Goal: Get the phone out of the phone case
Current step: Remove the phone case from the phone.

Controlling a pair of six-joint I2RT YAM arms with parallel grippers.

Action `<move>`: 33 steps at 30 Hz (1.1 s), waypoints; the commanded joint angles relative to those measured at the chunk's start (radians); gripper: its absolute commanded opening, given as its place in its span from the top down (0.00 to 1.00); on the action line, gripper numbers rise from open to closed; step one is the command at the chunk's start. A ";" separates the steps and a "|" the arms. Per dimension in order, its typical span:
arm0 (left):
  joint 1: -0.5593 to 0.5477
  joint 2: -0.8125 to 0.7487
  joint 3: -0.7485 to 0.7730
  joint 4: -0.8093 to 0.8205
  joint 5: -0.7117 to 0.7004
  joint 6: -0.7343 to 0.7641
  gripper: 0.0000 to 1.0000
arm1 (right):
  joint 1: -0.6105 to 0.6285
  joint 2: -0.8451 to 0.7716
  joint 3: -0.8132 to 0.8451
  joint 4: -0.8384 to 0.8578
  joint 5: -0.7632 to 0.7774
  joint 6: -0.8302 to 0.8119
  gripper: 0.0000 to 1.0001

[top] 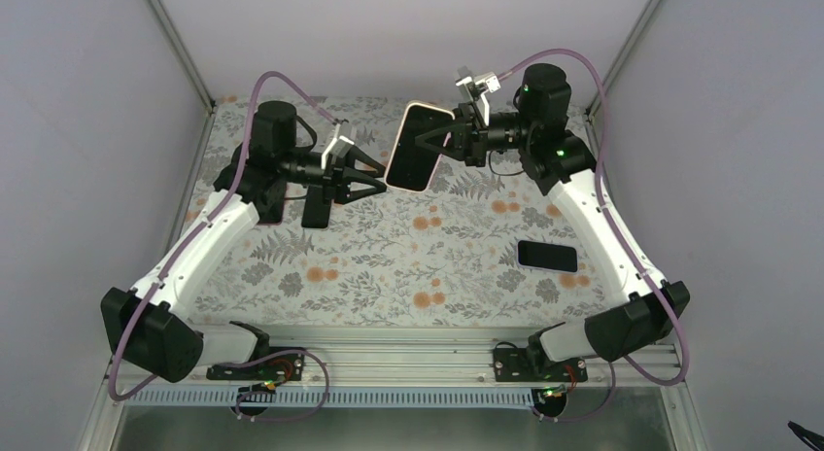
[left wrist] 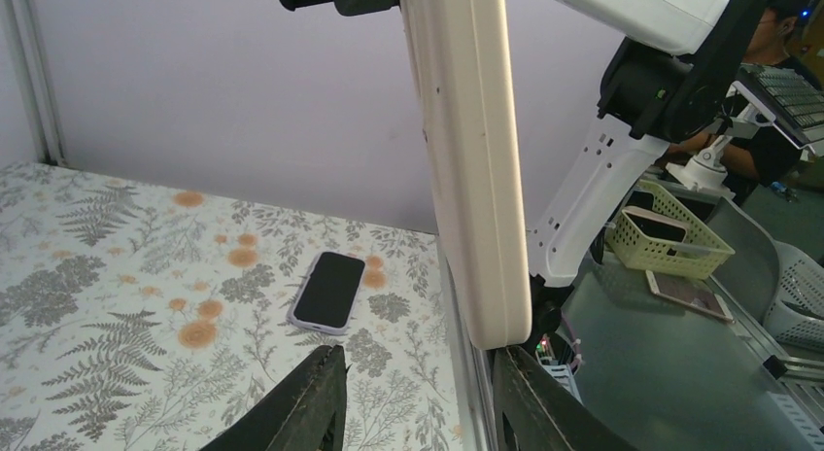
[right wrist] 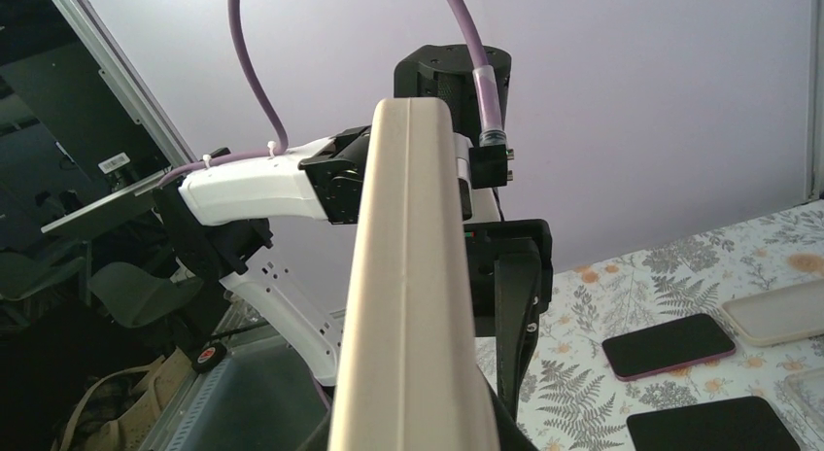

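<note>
The right gripper is pinching the black-screened phone in its cream plastic case aloft, far-centre. The left gripper is hovering partly open, straddling the case's lower left edge.

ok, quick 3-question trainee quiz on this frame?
1. True or false: the cased phone is held in the air.
2. Which gripper is shut on it? A) left B) right C) neither
3. Fill in: the left gripper has its jaws ____.
Key: 1 true; 2 B, the right gripper; 3 open.
</note>
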 commanded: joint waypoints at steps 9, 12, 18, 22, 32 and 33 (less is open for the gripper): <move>-0.015 0.017 0.025 0.020 0.011 0.006 0.61 | -0.003 0.000 -0.024 0.049 -0.020 0.016 0.96; -0.016 0.013 0.024 0.011 0.025 0.021 0.60 | -0.003 -0.004 -0.036 0.051 -0.012 0.013 0.96; -0.021 0.007 0.024 -0.009 0.020 0.049 0.61 | -0.003 0.001 -0.045 0.051 -0.002 0.009 0.96; -0.021 0.008 0.027 -0.007 0.012 0.044 0.63 | -0.003 -0.002 -0.048 0.049 0.000 0.004 0.96; -0.021 0.014 0.025 0.009 0.001 0.009 0.57 | -0.004 -0.015 -0.055 0.015 0.049 -0.039 0.96; -0.021 0.015 0.025 0.010 0.001 0.008 0.56 | -0.003 -0.016 -0.055 0.012 0.053 -0.043 0.96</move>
